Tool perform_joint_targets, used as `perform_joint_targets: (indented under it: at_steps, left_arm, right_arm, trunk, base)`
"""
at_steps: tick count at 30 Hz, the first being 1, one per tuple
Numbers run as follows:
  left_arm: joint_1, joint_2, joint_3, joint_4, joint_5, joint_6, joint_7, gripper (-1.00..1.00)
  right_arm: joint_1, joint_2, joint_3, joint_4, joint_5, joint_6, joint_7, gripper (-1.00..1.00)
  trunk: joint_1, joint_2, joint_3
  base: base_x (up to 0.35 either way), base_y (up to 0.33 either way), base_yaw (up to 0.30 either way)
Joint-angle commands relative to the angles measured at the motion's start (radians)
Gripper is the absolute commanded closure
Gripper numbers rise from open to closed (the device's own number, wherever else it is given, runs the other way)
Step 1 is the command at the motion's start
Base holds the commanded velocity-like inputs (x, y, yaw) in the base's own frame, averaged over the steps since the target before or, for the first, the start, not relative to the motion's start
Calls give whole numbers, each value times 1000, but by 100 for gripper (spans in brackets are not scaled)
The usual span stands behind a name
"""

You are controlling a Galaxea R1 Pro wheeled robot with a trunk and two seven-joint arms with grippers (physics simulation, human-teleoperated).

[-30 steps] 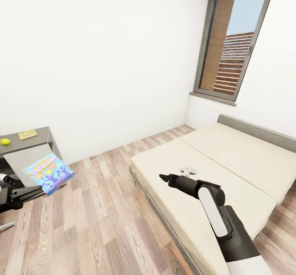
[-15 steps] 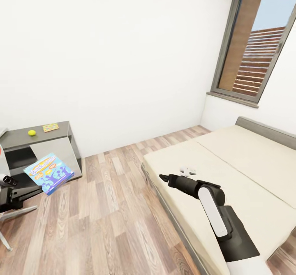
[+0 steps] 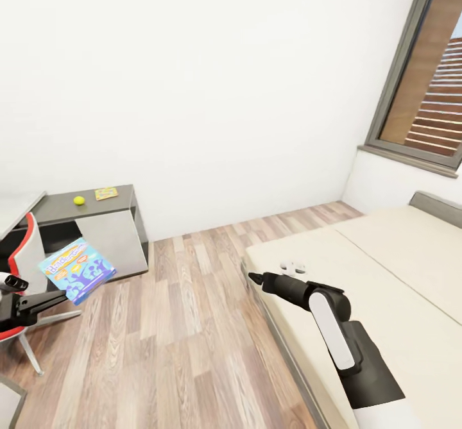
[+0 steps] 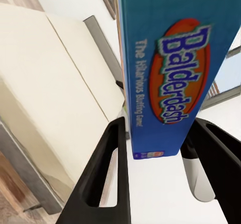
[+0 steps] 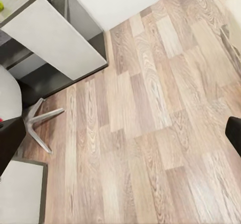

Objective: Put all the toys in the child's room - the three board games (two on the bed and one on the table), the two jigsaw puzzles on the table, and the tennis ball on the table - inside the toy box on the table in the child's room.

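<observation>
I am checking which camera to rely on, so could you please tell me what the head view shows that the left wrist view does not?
The head view alone takes in the small yellow-green tennis ball and a thin multicolour jigsaw puzzle on the low dark-grey cabinet, the red and white chair, and the right gripper. The left wrist view alone makes the box's lettering readable. Both show the small blue board game box clamped in the left gripper, and the beige bed.

bright, even light | soft faint shadows | wrist views slightly blurred
</observation>
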State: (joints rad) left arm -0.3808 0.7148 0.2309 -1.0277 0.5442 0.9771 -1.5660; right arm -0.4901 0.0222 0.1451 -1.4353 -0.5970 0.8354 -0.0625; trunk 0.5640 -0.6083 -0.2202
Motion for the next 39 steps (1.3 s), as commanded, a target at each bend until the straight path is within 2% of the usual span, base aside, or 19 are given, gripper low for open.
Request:
perform_joint_targets:
  at_steps: [1,21,28,39]
  left_arm:
    - [-1,0,-1,0,2,9,-5,100]
    - [-1,-3,-1,0,0,9,-5,100]
    - [-1,-14,6,0,3,10,-5,100]
    - [-1,-15,7,0,0,14,-5,100]
  right_arm:
    - [-1,0,0,-1,-7,4,-7,-100]
    - [-1,-1,1,-1,-6,4,-7,-100]
    - [-1,-1,-1,-1,-6,4,-7,-100]
    - [-1,-1,-2,-1,-5,4,-6,-100]
  trunk:
    - [1,-1,-3]
    - [1,-1,-21]
    - [1,-1,-28]
    - [-41,76,-4]
  base:
    - [326,0,243]
    - [326,0,243]
    - [94,0,243]
    - [6,0,243]
